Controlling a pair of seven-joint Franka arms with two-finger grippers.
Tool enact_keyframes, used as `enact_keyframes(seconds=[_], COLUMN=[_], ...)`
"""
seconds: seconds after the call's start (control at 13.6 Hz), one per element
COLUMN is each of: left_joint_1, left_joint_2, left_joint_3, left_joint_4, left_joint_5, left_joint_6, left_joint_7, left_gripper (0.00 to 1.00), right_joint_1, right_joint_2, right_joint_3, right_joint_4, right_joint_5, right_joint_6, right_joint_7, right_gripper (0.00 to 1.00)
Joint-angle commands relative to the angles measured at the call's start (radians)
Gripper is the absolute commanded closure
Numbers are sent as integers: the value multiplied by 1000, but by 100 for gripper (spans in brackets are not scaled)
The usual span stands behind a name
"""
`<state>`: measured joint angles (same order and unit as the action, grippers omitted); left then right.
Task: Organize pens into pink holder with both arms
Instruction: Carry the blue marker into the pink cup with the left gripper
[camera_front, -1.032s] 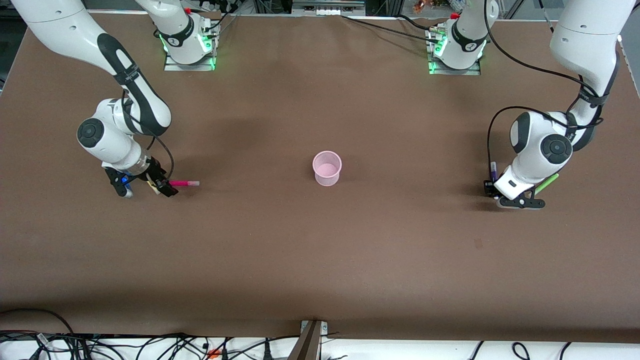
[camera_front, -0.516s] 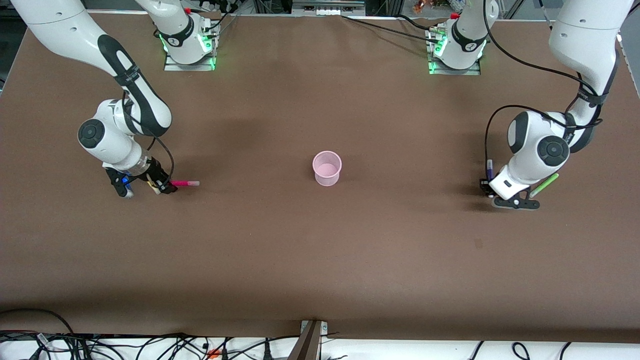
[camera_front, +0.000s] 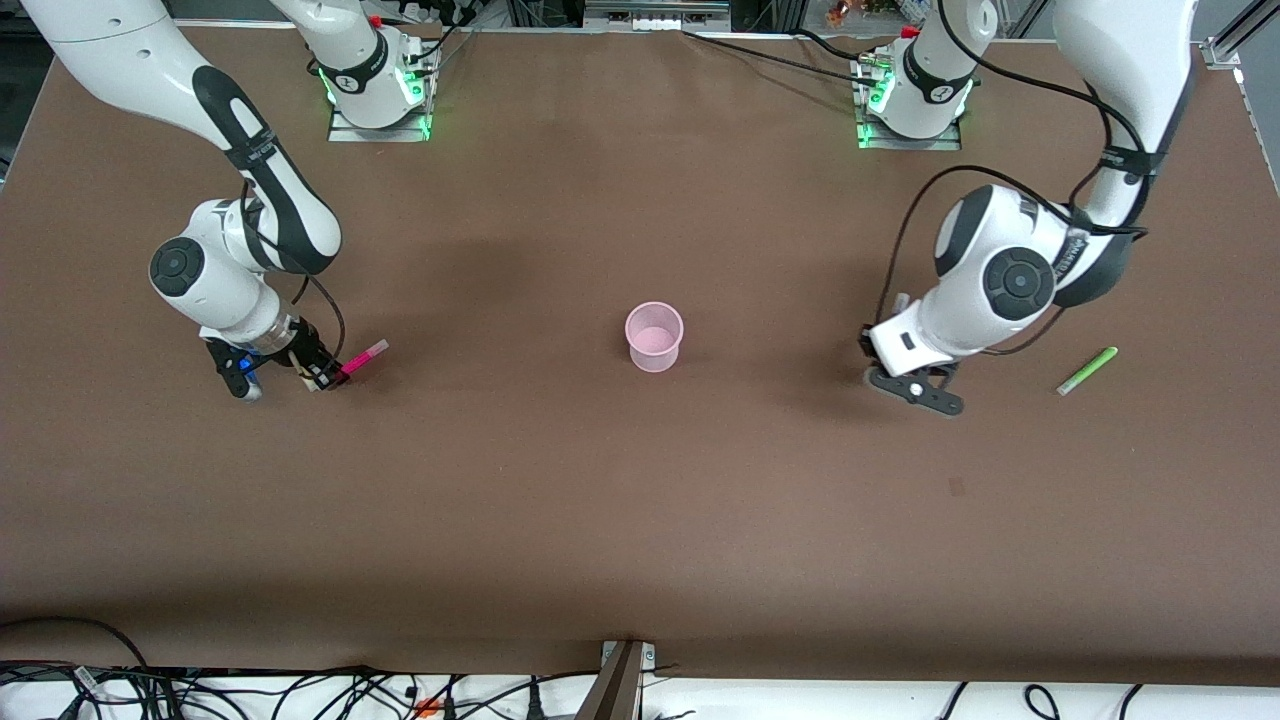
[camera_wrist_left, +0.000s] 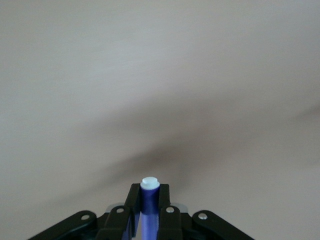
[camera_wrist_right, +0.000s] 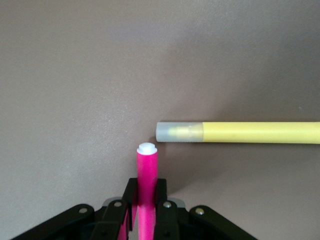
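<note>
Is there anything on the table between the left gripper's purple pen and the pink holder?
Nothing visible does. The left gripper holds the purple pen, and only bare table lies between it and the pink holder. The green pen lies toward the left arm's end, off that path.

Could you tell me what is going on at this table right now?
Two arms are gathering pens for the pink holder, which stands mid-table with no pens in it. The left gripper is shut on the purple pen. The right gripper is shut on the magenta pen. The yellow pen and the green pen lie on the table.
</note>
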<state>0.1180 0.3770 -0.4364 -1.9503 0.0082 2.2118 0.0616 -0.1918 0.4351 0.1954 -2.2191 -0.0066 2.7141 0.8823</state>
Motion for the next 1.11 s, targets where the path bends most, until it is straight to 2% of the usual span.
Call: enact_keyframes(seconds=[0.0,0.22,0.37,0.59,0.81,0.96,1.03], left_joint_1=[2,0,-6,-21,-79,-107,-115], left_joint_2=[95,145,174,232,325,359,358], left_joint_3=[-47,-87,-128,-163,-165,-163,-162], left_joint_4=[86,139,189,244,284,303,304], left_joint_5=[-190,-484,-610,-871,-1098,-1161,-1157], left_joint_6=[-17,-14,-11,-11,-7,32,64], left_joint_7=[139,335,496,792,1216,1392,1447], left_gripper=[100,100,100,100,100,100,100], right_joint_1=[3,3,3,5,14,15,15], right_joint_2=[-67,-96,-98,-99,-98,-98,-96], right_joint_3=[28,81,99,124,125,125,125], right_joint_4=[50,204,313,490,539,539,539], right_joint_5=[7,5,7,11,5,5,4], right_joint_6=[-165,-444,-615,-845,-902,-902,-902], right_joint_7=[61,158,168,168,170,178,182], right_gripper=[100,100,100,100,100,100,100])
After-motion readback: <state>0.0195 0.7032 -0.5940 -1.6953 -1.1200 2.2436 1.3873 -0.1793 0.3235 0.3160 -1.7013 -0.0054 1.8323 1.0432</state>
